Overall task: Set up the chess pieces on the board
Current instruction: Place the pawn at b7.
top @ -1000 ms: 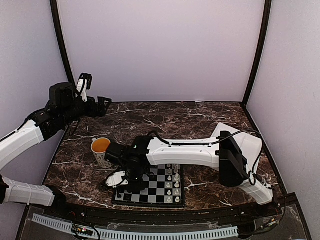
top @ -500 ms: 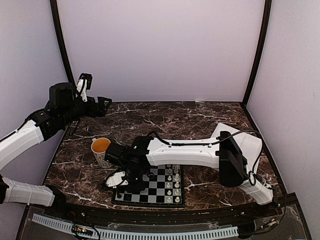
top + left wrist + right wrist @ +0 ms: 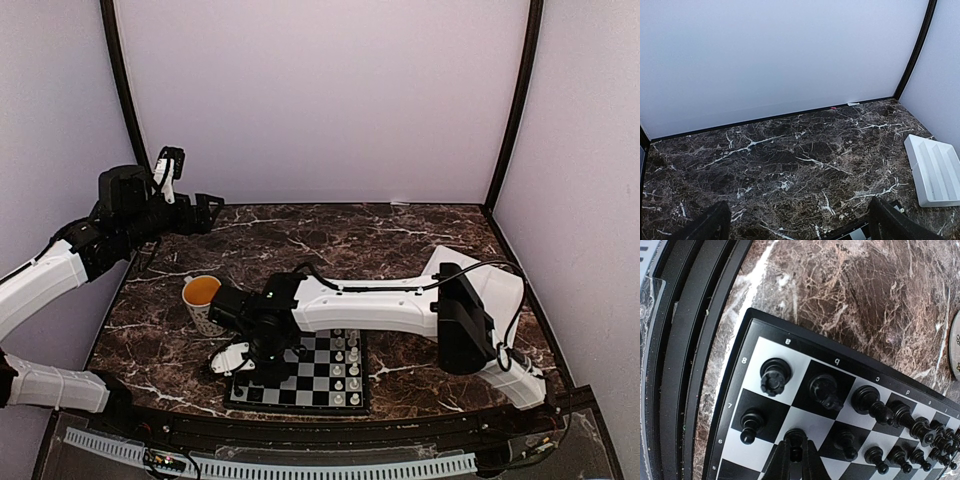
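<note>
The right gripper [image 3: 795, 454] is reaching across to the left edge of the board [image 3: 771, 328], its tips pinching shut on a black pawn [image 3: 795, 436] in the second row. It is gripping from above, probably so the neighbouring pieces are not getting knocked. The board is lying at the near edge of the tabletop [image 3: 330, 240], in front of the arms. The black chess pieces [image 3: 870, 400] are filling two rows along its left edge, with a rook [image 3: 775, 376] standing on the corner square, while the white pieces [image 3: 350, 365] are lining the right edge.

The left gripper [image 3: 799, 212] is hanging high over the far left corner of the tabletop, fingers spread wide with nothing between them — parked, it seems, to leave the other arm room.

Much is going unseen. From above, the right arm is covering the black rows. At the wrist, the pawn's base is showing beyond the fingers, but whether it is resting on its square or lifted cannot be told. The far pieces are shrinking to blurs. A mug [image 3: 203, 300] is standing just off the board's far left corner, and a white tray [image 3: 935, 170] is lying at the right edge.
</note>
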Robot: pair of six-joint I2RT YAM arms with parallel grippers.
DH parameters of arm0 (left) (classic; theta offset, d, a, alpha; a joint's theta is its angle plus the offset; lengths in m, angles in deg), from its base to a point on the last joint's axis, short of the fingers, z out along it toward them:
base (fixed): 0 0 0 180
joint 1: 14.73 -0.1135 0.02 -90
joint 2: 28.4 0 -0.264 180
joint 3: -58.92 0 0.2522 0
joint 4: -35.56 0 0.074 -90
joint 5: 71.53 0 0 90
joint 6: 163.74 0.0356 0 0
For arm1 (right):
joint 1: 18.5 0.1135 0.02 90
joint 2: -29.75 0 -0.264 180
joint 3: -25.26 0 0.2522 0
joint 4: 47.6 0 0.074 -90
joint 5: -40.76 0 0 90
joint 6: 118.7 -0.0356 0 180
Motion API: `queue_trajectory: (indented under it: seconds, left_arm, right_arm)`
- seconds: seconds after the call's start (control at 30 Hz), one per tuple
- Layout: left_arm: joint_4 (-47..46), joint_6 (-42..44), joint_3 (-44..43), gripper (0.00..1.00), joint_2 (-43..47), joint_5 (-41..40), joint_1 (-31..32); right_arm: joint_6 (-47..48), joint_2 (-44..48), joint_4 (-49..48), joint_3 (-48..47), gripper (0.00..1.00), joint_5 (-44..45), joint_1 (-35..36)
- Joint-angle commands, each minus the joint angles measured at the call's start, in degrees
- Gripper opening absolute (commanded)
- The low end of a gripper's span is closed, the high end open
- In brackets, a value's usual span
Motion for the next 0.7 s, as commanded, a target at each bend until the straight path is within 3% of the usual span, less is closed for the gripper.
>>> queue_trajectory:
  seconds: [0.0,0.67]
  left_arm:
    - [-0.1,-0.5,0.0,0.98,0.1,1.1,-0.7]
    - [0.0,-0.7,-0.1,0.98,-0.6,1.8,-1.2]
  right_arm:
    - [0.2,-1.8,-1.3,-1.6,0.06,0.2,0.8]
    - [0.4,-1.6,-1.1,-2.0,0.13,0.6,0.7]
